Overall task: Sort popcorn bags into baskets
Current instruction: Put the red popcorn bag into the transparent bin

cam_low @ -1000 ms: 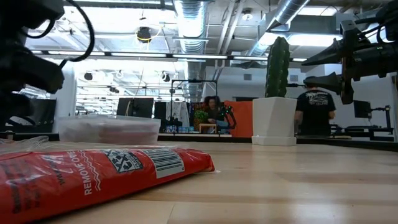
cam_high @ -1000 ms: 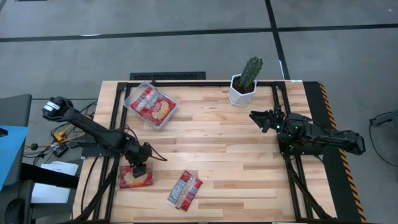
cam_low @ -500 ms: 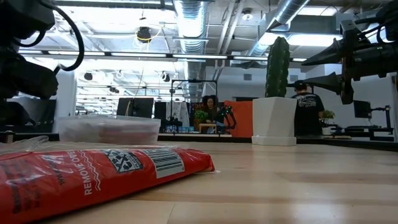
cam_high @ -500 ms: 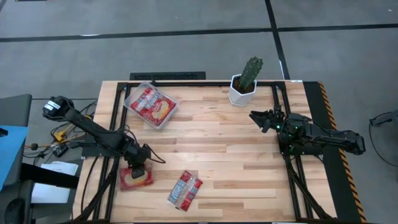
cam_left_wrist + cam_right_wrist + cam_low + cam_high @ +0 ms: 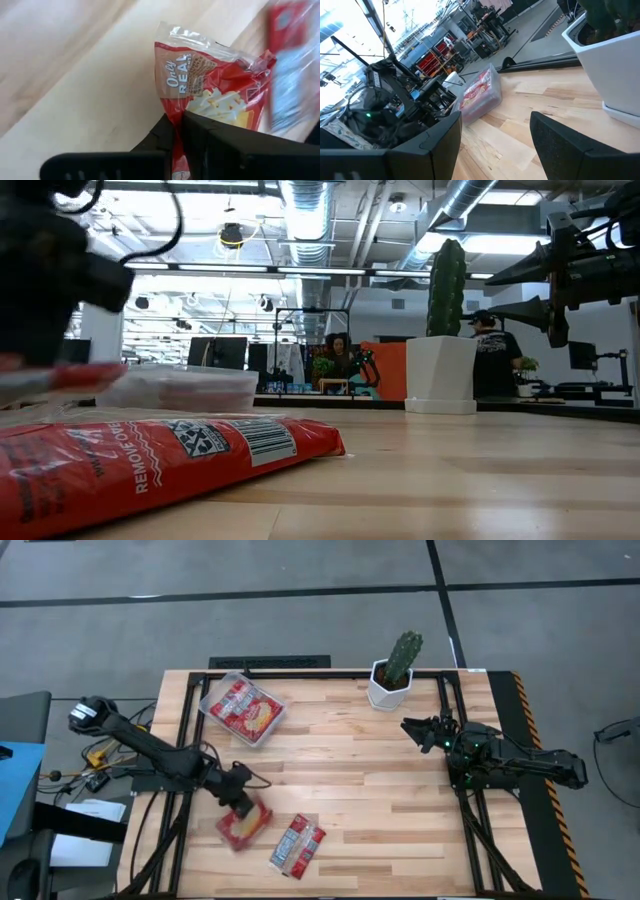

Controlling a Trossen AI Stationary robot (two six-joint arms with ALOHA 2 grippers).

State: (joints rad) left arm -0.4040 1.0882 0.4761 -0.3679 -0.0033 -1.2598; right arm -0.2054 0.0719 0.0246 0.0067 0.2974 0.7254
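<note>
My left gripper (image 5: 238, 802) is shut on a red popcorn bag (image 5: 244, 826) with a yellow-cream front, near the table's front left. In the low view that bag (image 5: 40, 375) shows as a red blur above the tabletop. A second popcorn bag (image 5: 297, 844) lies flat on the wood to its right, also the red packet (image 5: 150, 460) close to the low camera. The clear basket (image 5: 212, 693) at the far left holds more red bags (image 5: 245, 708). My right gripper (image 5: 420, 730) hovers open at the table's right, near the cactus pot. My left gripper pinches the bag's edge (image 5: 176, 131) between its two shut fingers, one on each face. The fingers come from above, slanting down. The bag (image 5: 215, 95) hangs beyond the fingertips, tilted and crumpled at its sealed end, lifted off the table.
A white faceted pot with a cactus (image 5: 396, 675) stands at the far right of the table. Black rails (image 5: 452, 740) run along the table's left and right sides. Bare wood (image 5: 350, 770) lies across the middle. People show in the room behind (image 5: 497, 355).
My left gripper has shut on the popcorn bag, then risen and gone toward the table's right. The bag has come up off the wood, turned about and now hangs tilted, closer to the second bag.
</note>
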